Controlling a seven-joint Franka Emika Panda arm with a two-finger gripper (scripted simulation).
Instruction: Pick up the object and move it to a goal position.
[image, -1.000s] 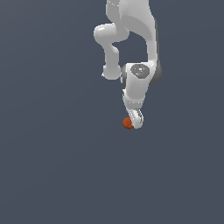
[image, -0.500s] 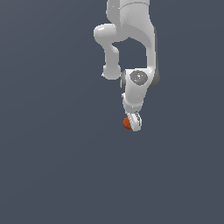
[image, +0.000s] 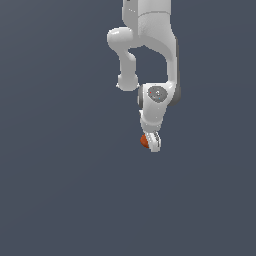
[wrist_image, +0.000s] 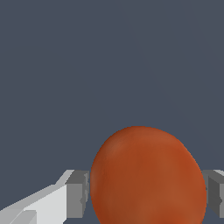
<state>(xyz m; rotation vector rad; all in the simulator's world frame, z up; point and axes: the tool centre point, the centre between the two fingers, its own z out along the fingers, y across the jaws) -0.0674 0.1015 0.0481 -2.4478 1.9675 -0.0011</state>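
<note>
**Orange lump sitting between the fingers of my gripper**

I am looking at a small orange-red lump (wrist_image: 146, 177), rounded and slightly irregular. In the wrist view it is filling the space between the two grey finger pads (wrist_image: 78, 194), one on each side of it. Both pads are appearing to touch its flanks, so I am judging that the gripper (image: 151, 142) is clamping the lump rather than standing open around it. The lump has no clear long axis; it is only a little taller than wide in this view.

In the exterior view the lump (image: 144, 141) is peeking out at the fingertips, on that view's left side of them. It lies directly at the end of the gripper, not offset ahead or behind as far as I can tell.

The white arm (image: 150, 30) is reaching down from the top of the exterior view, with the wrist pointing the gripper downward. The plain dark grey floor (image: 60, 190) shows no shadow, so I cannot tell whether the lump is resting or lifted. No goal marker is showing.
</note>
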